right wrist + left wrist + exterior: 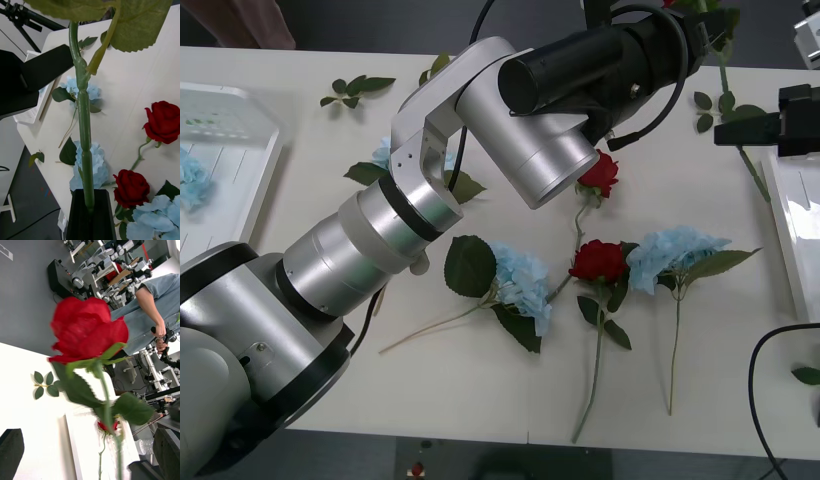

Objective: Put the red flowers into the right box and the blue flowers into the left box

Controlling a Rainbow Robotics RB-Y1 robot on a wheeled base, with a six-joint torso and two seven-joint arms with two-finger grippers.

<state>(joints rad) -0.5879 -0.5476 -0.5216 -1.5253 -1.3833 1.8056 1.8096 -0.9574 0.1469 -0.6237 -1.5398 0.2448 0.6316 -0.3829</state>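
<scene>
A red flower (pixel 88 330) hangs in the air at the table's far right. Its green stem (pixel 84 127) is clamped in my right gripper (pixel 89 210), which sits at the right edge (pixel 732 132) beside the right box (pixel 790 230). My left gripper (pixel 702 30) is at the bloom end, its black fingers (pixel 11 450) spread wide around the stem. The right box (pixel 84 450) holds one red rose (pixel 107 425). Two red roses (pixel 600 172) (pixel 598 260) and three blue flowers (pixel 525 280) (pixel 675 250) (pixel 385 150) lie on the table. Another blue flower (pixel 190 180) lies in the left box (pixel 250 150).
Loose leaf sprigs lie at the back left (pixel 355 88), back right (pixel 705 110) and front right (pixel 808 375). My left arm (pixel 420 210) stretches across the table over part of one blue flower. A black cable (pixel 765 400) loops at the front right corner.
</scene>
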